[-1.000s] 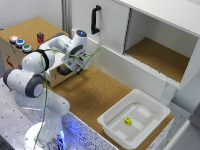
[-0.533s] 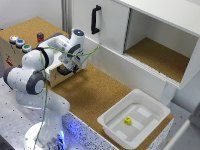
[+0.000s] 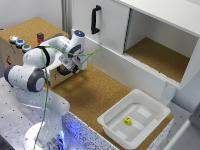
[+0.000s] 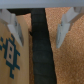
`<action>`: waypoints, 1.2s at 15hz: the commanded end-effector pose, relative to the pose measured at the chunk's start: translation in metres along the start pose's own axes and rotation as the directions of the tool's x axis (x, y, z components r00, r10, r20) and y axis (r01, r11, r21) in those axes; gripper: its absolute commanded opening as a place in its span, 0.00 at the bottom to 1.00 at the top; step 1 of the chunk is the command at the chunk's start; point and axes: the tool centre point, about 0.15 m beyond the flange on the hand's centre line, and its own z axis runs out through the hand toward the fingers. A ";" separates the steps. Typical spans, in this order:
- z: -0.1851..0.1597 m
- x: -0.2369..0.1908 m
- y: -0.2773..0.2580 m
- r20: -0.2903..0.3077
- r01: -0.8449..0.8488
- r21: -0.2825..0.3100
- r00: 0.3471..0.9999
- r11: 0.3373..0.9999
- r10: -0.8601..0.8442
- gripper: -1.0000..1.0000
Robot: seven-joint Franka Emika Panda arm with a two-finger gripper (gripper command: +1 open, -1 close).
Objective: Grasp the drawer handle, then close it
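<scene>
The drawer handle [image 4: 40, 62] is a black bar running between my two fingers [image 4: 14, 29] in the wrist view. My gripper [image 4: 40, 42] stands open and straddles it, with a gap on each side. Beside the bar lies the pale wood drawer front [image 4: 11, 60], which has a blue printed pattern. In the exterior view my gripper [image 3: 69, 67] is down at the drawer [image 3: 53, 76] on the exterior view's left. The handle [image 3: 63, 71] shows there only as a dark patch under the hand.
A wooden box with coloured buttons [image 3: 20, 42] stands behind the drawer. The white cabinet [image 3: 150, 30] with an upright black door handle [image 3: 95, 20] and a cork-lined shelf fills the back. A white tray [image 3: 107, 121] holding a yellow cube [image 3: 128, 120] sits front right.
My gripper has shifted slightly toward the exterior view's left and down, closer to the drawer front. Nothing else has moved.
</scene>
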 end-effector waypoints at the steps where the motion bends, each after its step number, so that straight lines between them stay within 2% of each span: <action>1: 0.008 0.024 -0.006 0.052 0.056 -0.052 0.997 0.997 -0.053 0.00; 10: 0.035 0.031 -0.049 0.101 0.149 -0.038 0.984 0.988 -0.145 0.00; 18: 0.055 0.049 -0.098 0.075 0.204 0.007 0.976 0.979 -0.204 0.00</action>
